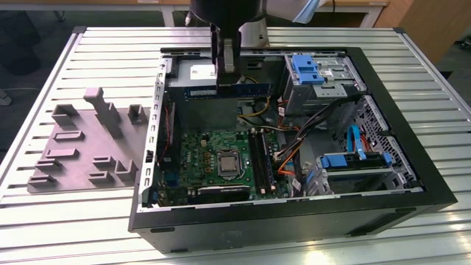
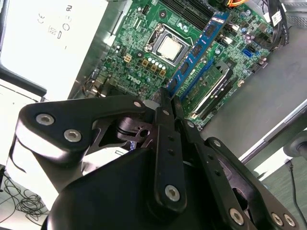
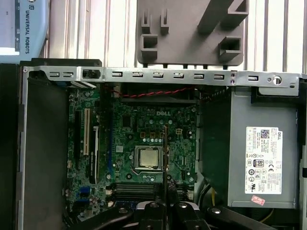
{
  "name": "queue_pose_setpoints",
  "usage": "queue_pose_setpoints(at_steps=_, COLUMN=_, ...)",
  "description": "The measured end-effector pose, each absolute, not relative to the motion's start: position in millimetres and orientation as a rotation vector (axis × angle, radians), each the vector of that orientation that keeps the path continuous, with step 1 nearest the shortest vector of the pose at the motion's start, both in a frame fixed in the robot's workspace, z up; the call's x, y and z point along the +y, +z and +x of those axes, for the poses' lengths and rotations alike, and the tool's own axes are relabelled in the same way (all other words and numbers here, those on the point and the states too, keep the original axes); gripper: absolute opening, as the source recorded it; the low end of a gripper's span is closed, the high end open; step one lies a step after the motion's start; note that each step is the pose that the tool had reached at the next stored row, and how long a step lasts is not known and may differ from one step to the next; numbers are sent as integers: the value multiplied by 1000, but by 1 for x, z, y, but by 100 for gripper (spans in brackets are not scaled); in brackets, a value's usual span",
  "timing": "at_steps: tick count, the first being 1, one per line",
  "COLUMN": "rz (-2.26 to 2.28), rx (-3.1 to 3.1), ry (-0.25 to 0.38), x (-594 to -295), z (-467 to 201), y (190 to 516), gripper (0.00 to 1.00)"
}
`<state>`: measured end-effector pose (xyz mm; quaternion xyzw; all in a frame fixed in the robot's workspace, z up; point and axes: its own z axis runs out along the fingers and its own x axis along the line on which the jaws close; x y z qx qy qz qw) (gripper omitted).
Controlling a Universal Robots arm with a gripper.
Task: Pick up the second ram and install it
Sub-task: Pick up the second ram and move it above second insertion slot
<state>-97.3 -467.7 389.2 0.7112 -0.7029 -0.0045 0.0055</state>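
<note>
The gripper [image 2: 170, 99] is closed down narrow on the second ram [image 2: 199, 48], and only this thin strip sits between its fingers. In the exterior view the strip is held level in the air, high above the motherboard, in front of the grey power-supply box [image 1: 193, 72].

The arm [image 1: 224, 11] hung straight down at the far side of the scene, with the gripper [image 1: 225, 69] pointing downward. In the second wrist view its fingers [image 2: 165, 139] were pinched together on the ram stick [image 2: 199, 48].
</note>
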Motion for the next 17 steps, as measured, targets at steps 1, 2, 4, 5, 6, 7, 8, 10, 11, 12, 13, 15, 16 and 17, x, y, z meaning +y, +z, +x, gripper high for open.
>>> queue_pose_setpoints(at_steps=1, rz=2227, rx=-2201, ry=-14, x=-468, z=-97, y=389, gripper=14)
queue_pose_setpoints(at_steps=2, rz=2227, rx=-2201, ry=-14, x=-468, z=-96, y=389, gripper=14)
queue_pose_setpoints(at_steps=4, rz=2227, rx=-2201, ry=-14, x=-468, z=-95, y=389, gripper=14)
queue_pose_setpoints(at_steps=5, rz=2227, rx=-2201, ry=-14, x=-468, z=-95, y=389, gripper=14)
queue_pose_setpoints(at_steps=6, rz=2227, rx=-2201, ry=-14, x=-468, z=-94, y=389, gripper=14)
queue_pose_setpoints(at_steps=7, rz=2227, rx=-2201, ry=-14, x=-468, z=-93, y=389, gripper=14)
queue_pose_setpoints(at_steps=8, rz=2227, rx=-2201, ry=-14, x=-468, z=-92, y=389, gripper=14)
queue_pose_setpoints(at_steps=10, rz=2227, rx=-2201, ry=-14, x=-468, z=-90, y=389, gripper=14)
queue_pose_setpoints(at_steps=11, rz=2227, rx=-2201, ry=-14, x=-468, z=-89, y=389, gripper=14)
queue_pose_setpoints(at_steps=12, rz=2227, rx=-2201, ry=-14, x=-468, z=-88, y=389, gripper=14)
queue_pose_setpoints(at_steps=13, rz=2227, rx=-2201, ry=-14, x=-468, z=-87, y=389, gripper=14)
queue_pose_setpoints(at_steps=15, rz=2227, rx=-2201, ry=-14, x=-468, z=-85, y=389, gripper=14)
queue_pose_setpoints(at_steps=16, rz=2227, rx=-2201, ry=-14, x=-468, z=-83, y=389, gripper=14)
queue_pose_setpoints(at_steps=17, rz=2227, rx=-2201, ry=-14, x=-468, z=-82, y=389, gripper=14)
